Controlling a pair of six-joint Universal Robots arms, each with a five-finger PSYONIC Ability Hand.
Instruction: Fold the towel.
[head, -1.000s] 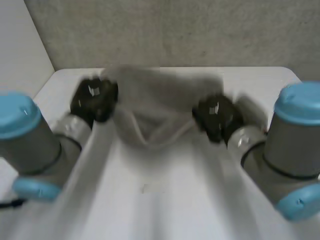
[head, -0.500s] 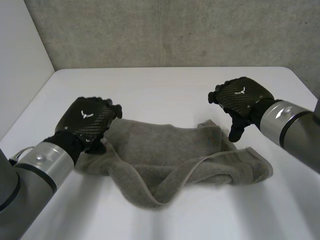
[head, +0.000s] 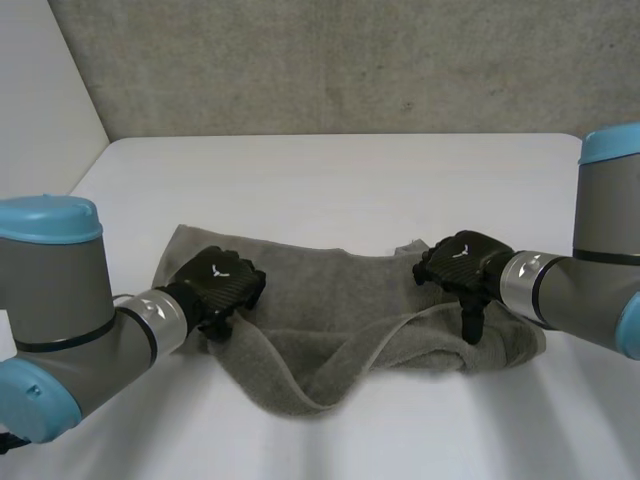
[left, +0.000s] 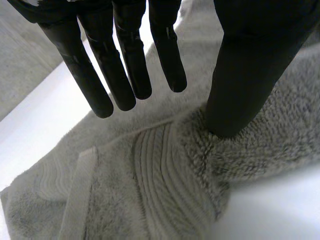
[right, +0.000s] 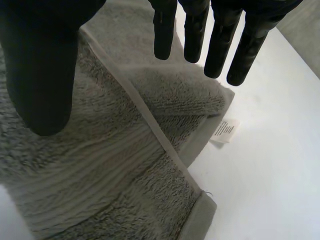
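Nothing neatly folded yet: my left robot hand (head: 222, 285) and right robot hand (head: 460, 262) rest straight-fingered, gripping nothing, on the rumpled grey terry towel (head: 335, 325).

Cameras: one head, two wrist-mounted.
The desk (head: 330, 175) is overlooked from above and behind; the towel (head: 340, 300) is viewed closely from each wrist and shared by all three.

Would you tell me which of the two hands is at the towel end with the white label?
The right hand: the white label pokes out from the towel corner beyond its fingers. The left hand presses terry beside a ribbed band.
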